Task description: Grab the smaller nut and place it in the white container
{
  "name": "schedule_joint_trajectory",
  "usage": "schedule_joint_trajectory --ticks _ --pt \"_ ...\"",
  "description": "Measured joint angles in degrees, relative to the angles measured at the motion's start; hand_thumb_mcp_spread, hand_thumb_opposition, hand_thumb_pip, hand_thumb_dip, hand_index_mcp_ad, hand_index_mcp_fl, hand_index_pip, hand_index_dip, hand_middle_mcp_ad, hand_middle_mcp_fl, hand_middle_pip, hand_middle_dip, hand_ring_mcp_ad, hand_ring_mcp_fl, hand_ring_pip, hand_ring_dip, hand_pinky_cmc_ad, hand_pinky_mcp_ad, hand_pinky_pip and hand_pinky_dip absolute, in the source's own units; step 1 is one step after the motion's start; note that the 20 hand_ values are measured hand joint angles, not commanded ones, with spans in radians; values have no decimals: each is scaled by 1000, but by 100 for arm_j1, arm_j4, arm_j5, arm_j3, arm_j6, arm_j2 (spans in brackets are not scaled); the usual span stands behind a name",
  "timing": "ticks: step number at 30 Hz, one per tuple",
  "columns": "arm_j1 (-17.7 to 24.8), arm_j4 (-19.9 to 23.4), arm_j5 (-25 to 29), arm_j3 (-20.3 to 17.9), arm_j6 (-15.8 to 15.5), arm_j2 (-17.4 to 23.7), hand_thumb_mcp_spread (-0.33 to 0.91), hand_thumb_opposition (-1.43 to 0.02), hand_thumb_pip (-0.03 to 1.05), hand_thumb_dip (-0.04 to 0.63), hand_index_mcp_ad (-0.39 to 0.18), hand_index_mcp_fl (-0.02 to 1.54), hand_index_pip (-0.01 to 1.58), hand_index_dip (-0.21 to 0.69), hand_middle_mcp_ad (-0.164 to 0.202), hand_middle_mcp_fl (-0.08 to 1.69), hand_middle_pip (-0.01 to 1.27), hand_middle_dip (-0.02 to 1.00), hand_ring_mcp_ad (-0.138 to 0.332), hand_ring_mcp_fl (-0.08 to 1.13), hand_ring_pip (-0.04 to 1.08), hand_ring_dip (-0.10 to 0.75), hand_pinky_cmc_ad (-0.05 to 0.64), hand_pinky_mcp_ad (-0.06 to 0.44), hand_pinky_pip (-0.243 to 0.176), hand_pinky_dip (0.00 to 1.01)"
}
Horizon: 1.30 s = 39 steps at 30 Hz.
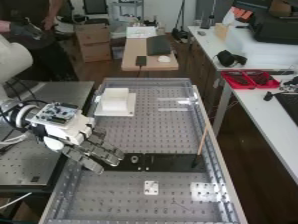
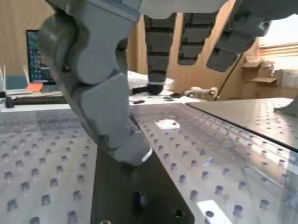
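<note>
Bench [image 1: 166, 131], perforated top. Hand [image 1: 68, 129], dark grey, over the bar's hand-side end; fingers [image 1: 103, 151] open, their tips apart from the thumb. Flat black bar [image 1: 174, 163], lying crosswise. White container [image 1: 115, 102], standing beyond the bar on a white plate [image 1: 125, 113]. Nut [image 1: 134, 159], round, on the bar.

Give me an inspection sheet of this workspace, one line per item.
Surface: perforated bench, black bar lying on it.
Job's things: nut on the bar; white container on a plate, far left.
Clutter: slim stick reaching the bar's right end; small white plate.
Hand: open, over the bar's left part.
Cables: dark cables by the arm; white cable, lower left.
Surroundings: cardboard boxes behind; white side table.
</note>
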Motion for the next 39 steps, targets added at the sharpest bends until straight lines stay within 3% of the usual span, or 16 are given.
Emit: schedule_joint_trajectory --ticks 11,18,28,39 --pt "390 -200 -54 -69 7 597 658 -1042 620 302 -239 494 1520 304 49 253 124 208 103 31 103 87 314 166 -12 195" --pt "783 -367 -438 -69 148 820 658 -1042 616 302 -236 496 1517 304 44 253 124 208 113 35 101 87 314 164 -12 195" --pt "1270 -464 -996 -45 451 877 658 -1045 616 302 -236 513 1506 304 51 253 124 208 126 47 101 87 316 164 -12 195" --pt "1863 -395 -1468 79 779 662 658 -1045 616 302 -236 513 1506 304 51 253 124 208 126 47 101 87 316 164 -12 195"
